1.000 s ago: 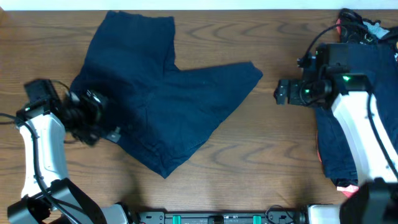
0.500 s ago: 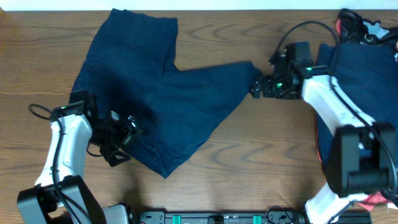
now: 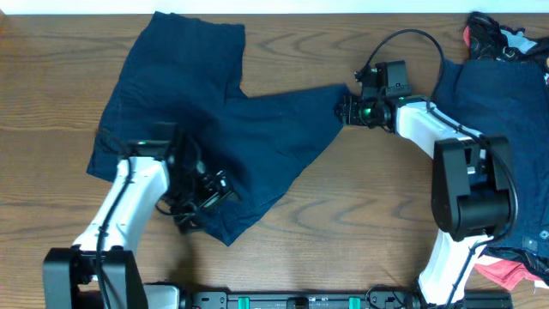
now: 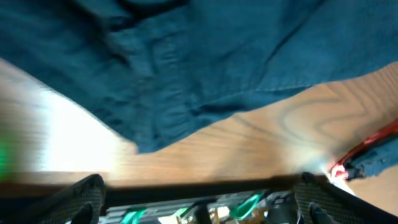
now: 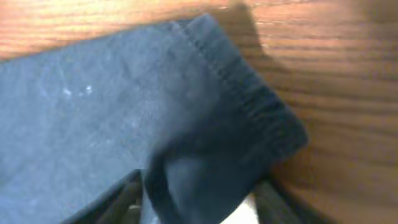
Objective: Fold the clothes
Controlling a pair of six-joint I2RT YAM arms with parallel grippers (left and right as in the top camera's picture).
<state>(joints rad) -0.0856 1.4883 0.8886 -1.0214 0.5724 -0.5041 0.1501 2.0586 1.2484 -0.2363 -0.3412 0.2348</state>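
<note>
Navy shorts (image 3: 214,129) lie spread on the table (image 3: 343,215), toward 10 o'clock. The left gripper (image 3: 206,193) hovers at their 6 o'clock edge, jaws wide apart and empty. The right gripper (image 3: 343,111) seems to be closing on the 3 o'clock leg hem, though the view is blurred.

A robotics lab bench is being shown: a wood-grain table (image 3: 377,232) is being flanked by a white left arm (image 3: 120,202) and right arm (image 3: 420,124), a black cable (image 3: 412,33) is being looped at the far right, and a green-marked rail (image 3: 292,300) is being run along the near edge.
</note>
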